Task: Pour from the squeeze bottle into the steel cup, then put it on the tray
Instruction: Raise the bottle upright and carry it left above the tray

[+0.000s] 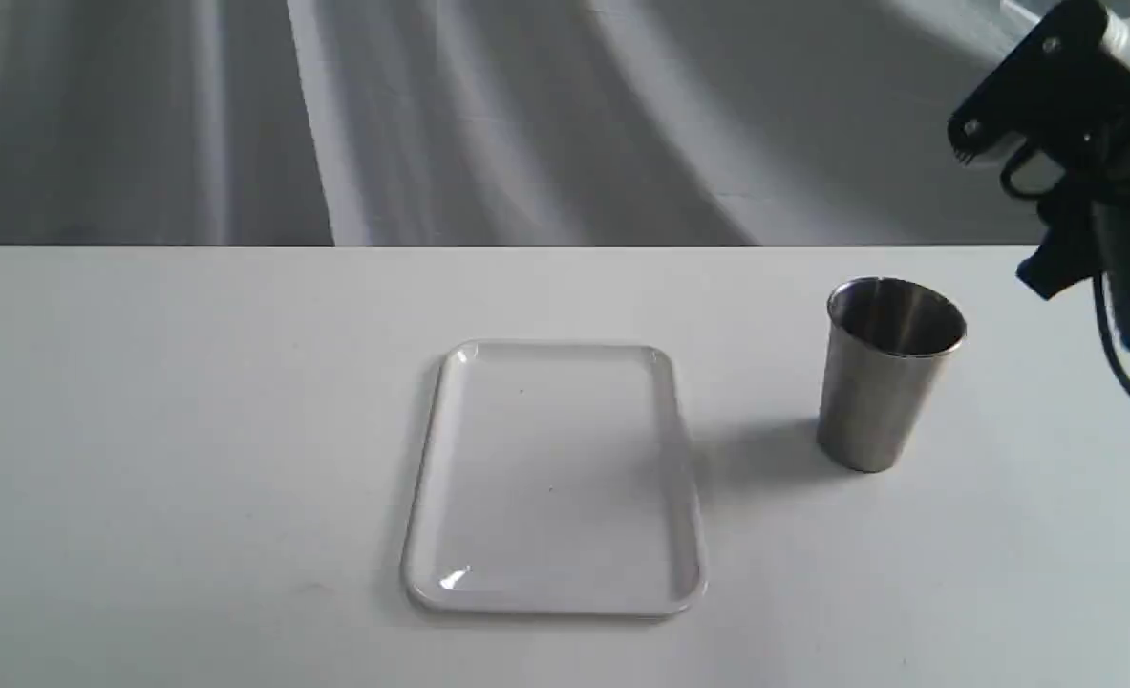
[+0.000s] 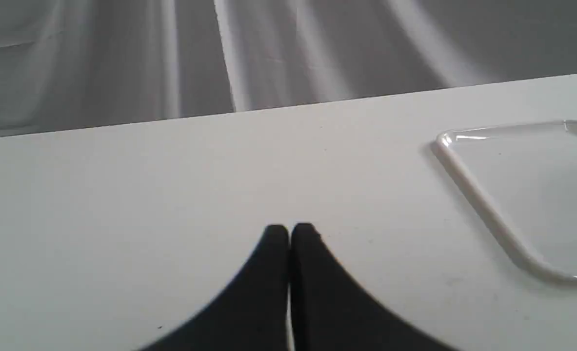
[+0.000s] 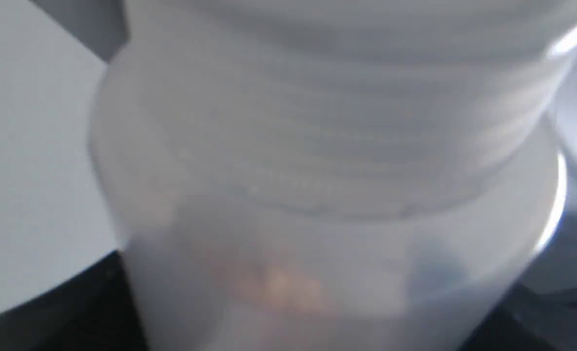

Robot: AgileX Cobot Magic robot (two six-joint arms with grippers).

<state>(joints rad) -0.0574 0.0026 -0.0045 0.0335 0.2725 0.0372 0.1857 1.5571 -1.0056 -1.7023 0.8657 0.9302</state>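
So the biggest thing here is the plain white table point(image 1: 192, 430), with a grey draped cloth backdrop point(image 1: 526, 115) behind its far edge.

Around the middle of the table, a bit towards the near side, we've got the flat white rectangular plastic tray point(image 1: 555, 478) with rounded corners and a low rim, lying flat.

Up in the far right corner is the black right gripper point(image 1: 1023, 143), held well above the table. It's clamped around the translucent white plastic squeeze bottle point(image 3: 317, 195). In the right wrist view, the bottle fills nearly the whole picture: ribbed cap threads, a blurry orange patch of liquid lower down, and black jaw parts on either side. From the exterior view we only catch small white bits of it behind the gripper, so we can't really tell its tilt. It sits higher than the cup and to its right, not over the opening.

The brushed steel tapered cup point(image 1: 884, 382) stands upright on the table to the right of the tray, clearly apart from it. That puts it between the tray and the held bottle. Its inside is dark, and we can't tell what's in it.

Smallest bit: the left gripper point(image 2: 289, 234) has its black fingers pressed together with nothing between them. It's over bare table left of the tray.
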